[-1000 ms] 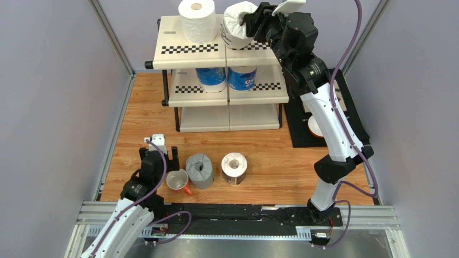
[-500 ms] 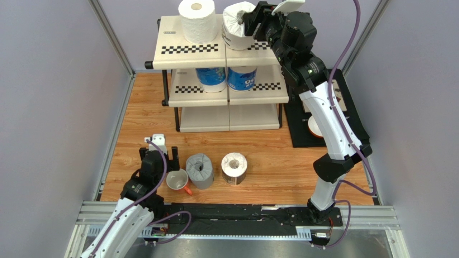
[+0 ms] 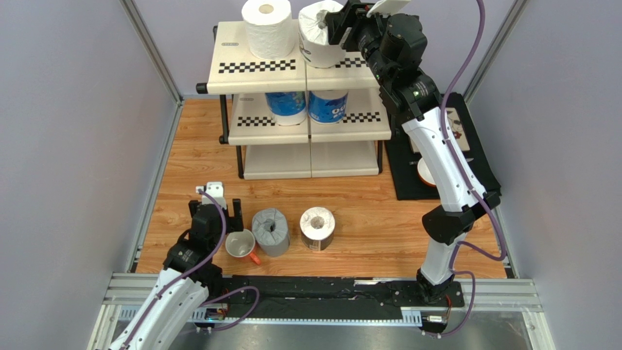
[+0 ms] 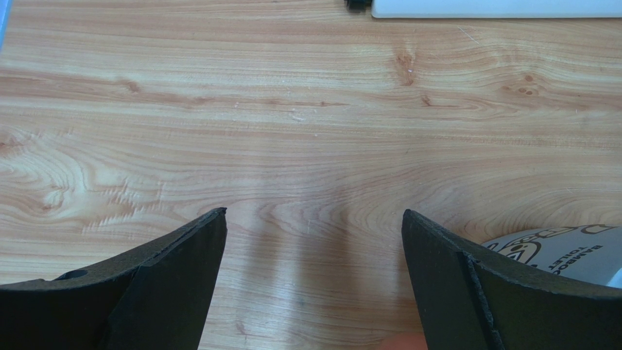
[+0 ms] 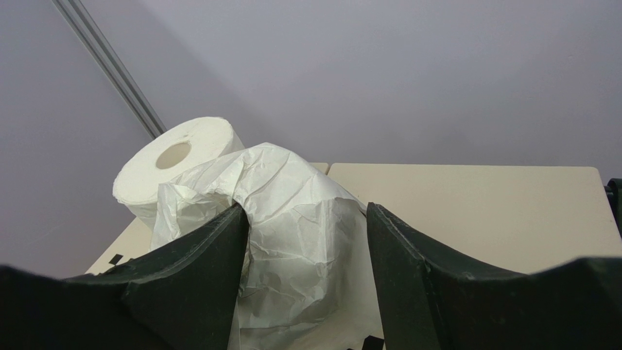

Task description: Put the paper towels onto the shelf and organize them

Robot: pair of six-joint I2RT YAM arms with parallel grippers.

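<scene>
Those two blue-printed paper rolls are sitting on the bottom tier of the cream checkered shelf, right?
Not quite. The two blue-printed paper rolls sit on the middle tier of the cream checkered shelf, not the bottom one. The top external view shows this.

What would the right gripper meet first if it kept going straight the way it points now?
The right gripper would meet the crumpled white roll on the shelf, top tier. It sits between the fingers, so any advance pushes into it. Whether the fingers press it is unclear.
</scene>
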